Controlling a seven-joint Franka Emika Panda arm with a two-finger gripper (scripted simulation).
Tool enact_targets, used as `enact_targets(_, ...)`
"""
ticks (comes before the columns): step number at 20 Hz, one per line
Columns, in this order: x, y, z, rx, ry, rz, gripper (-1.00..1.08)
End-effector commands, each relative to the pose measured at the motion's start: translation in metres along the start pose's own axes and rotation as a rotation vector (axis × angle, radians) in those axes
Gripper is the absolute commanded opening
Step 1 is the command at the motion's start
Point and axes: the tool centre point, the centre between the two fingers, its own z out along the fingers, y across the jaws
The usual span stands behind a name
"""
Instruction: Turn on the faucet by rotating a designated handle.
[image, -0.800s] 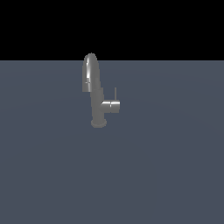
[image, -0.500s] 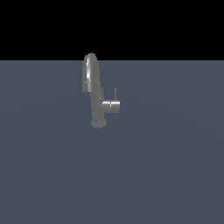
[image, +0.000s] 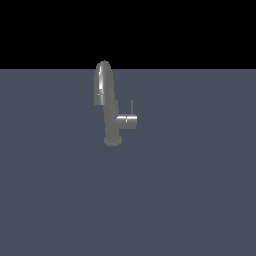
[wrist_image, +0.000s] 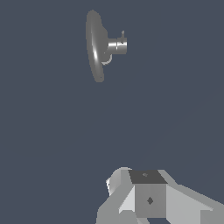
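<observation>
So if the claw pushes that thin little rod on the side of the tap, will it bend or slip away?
Probably not bend: the handle looks like rigid grey metal, though thin. It stands upright from the side cylinder, so a sideways push would likely swing it around that cylinder. Its shiny finish hints it could be slippery. The faucet sits on a round base and seems unlikely to tip.
</observation>
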Motion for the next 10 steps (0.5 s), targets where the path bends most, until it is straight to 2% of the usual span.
enact_targets(1, 0.01, -0.002, 0.002, 0.023, -0.024, 0.024, -1.0)
enact_targets(10, 0.06, -0.007, 0.013, 0.14, -0.142, 0.144, -1.0)
